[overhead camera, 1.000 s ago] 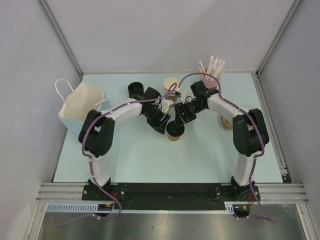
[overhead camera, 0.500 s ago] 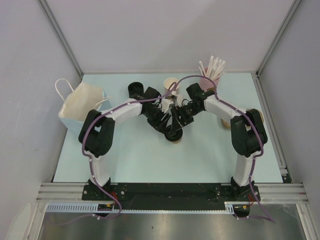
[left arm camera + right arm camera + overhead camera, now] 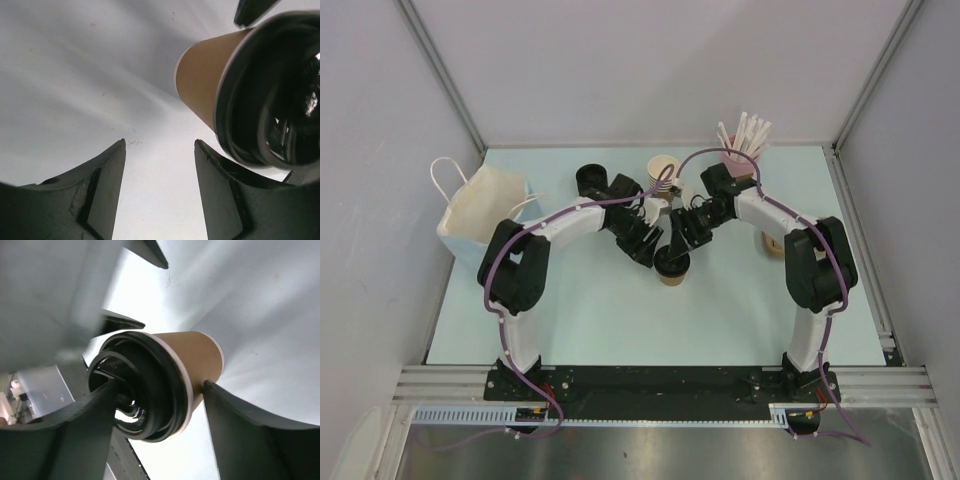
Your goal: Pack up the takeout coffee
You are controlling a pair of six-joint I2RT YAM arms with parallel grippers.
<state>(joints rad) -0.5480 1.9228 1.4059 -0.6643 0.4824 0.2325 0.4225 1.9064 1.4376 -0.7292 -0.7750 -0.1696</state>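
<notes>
Starting at the near edge, a black rail holds the two arm bases. Past it lies the pale green surface. Its near half is flat, with open room in front of the arms. Pale walls close it in on the left, the right and the far side.

The left arm goes up from its base, bends at the elbow and reaches in toward the middle. The right arm does the same from its side. Their ends come together near the middle of the surface, like an arch.

The takeout coffee stands upright on the surface just under that meeting place, with its black lid on. The right arm's jaws hold it at the top. One finger touches the brown side just under the rim, and the other lies across the lid. The left arm's jaws are wide apart with nothing between them. The cup is just beside one finger, outside the gap.

A small brown thing sits beside the right arm, partly hidden. A white paper bag stands at the left edge with its handles up. Near the far edge are a black round thing, a stack of paper cups and a pink cup full of white sticks.
</notes>
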